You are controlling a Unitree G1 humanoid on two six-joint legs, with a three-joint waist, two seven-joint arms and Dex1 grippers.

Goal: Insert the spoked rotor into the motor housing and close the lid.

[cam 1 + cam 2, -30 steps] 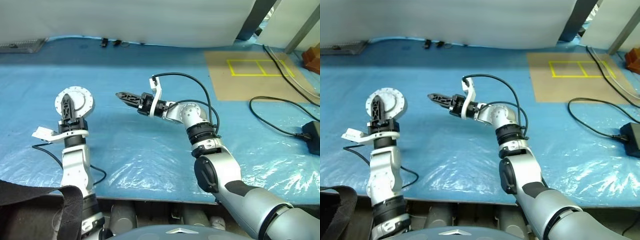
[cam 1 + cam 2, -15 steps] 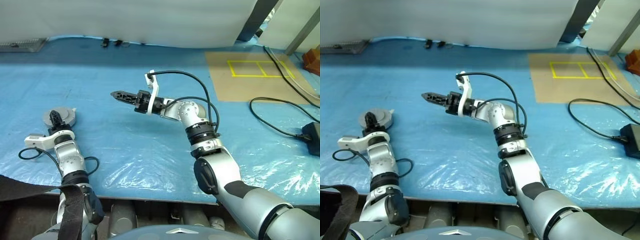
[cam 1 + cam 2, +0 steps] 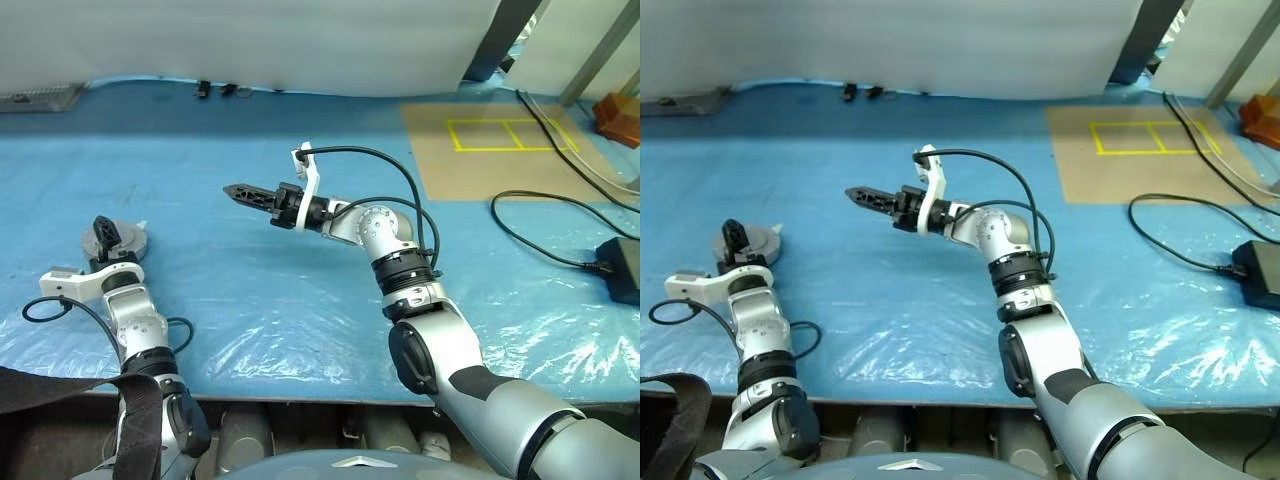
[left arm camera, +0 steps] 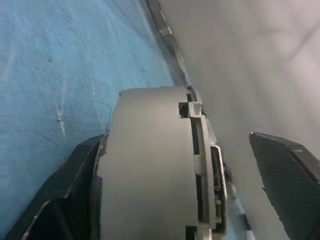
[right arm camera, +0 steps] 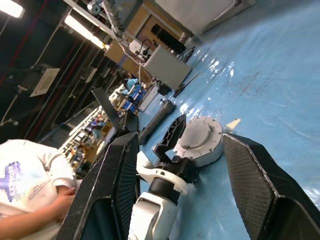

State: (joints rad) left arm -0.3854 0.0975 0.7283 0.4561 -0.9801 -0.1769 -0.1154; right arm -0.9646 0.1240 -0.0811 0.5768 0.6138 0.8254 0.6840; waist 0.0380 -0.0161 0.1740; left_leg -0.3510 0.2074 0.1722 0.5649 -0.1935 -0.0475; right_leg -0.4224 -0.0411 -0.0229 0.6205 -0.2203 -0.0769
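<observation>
A round grey metal motor housing (image 3: 118, 238), lid apparently on, lies on blue plastic sheeting (image 3: 300, 300) at nine o'clock. The left gripper (image 3: 101, 232) straddles it, fingers spread. The right gripper (image 3: 236, 189) hovers near centre, fingers parted, empty. Likely heavy, rigid, smooth; grip across its rim. No legible writing.

Workshop/lab: bench under blue plastic sheet (image 3: 300, 290), yellow tape marks (image 3: 500, 135) on cardboard, loose cables (image 3: 560, 215). Behind: strip lights (image 5: 82, 27), cluttered shelves (image 5: 92, 132), person in white tee (image 5: 27, 175).
</observation>
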